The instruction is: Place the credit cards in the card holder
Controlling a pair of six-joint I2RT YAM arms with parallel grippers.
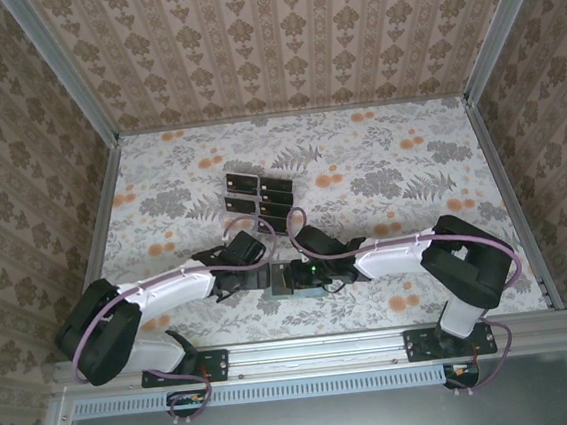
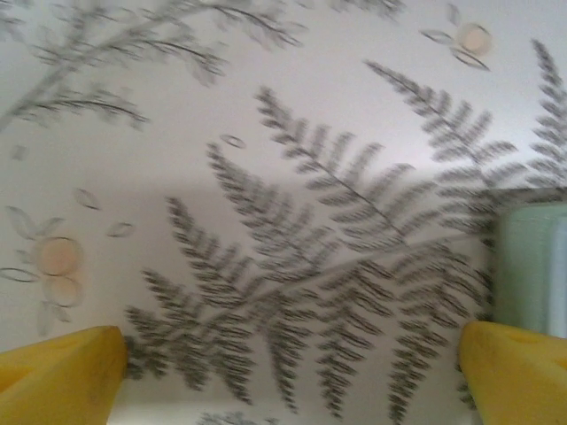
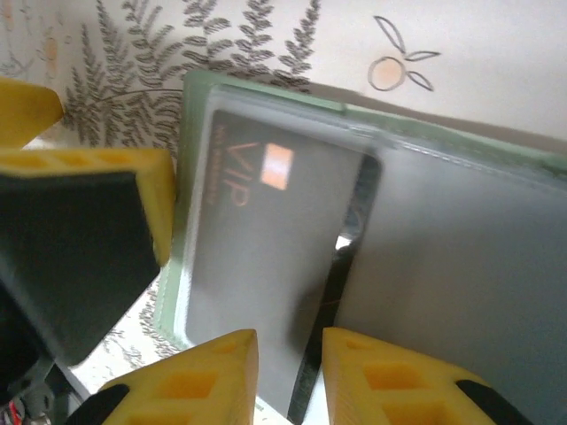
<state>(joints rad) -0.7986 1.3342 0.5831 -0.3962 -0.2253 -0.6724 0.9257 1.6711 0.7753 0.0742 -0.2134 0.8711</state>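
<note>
The grey-green card holder lies on the tablecloth between both grippers. In the right wrist view the card holder has a black credit card marked VIP under its translucent pocket. A dark strip of this card sticks out of the pocket. Its lower edge sits in the narrow gap of my right gripper, whose jaws stand slightly apart and do not pinch it. My left gripper is wide open over bare cloth, with the holder's edge by its right finger. Several more credit cards stand behind.
The floral tablecloth is walled by patterned panels on three sides. A metal rail runs along the near edge by the arm bases. One finger of the left gripper shows close to the holder's left rim.
</note>
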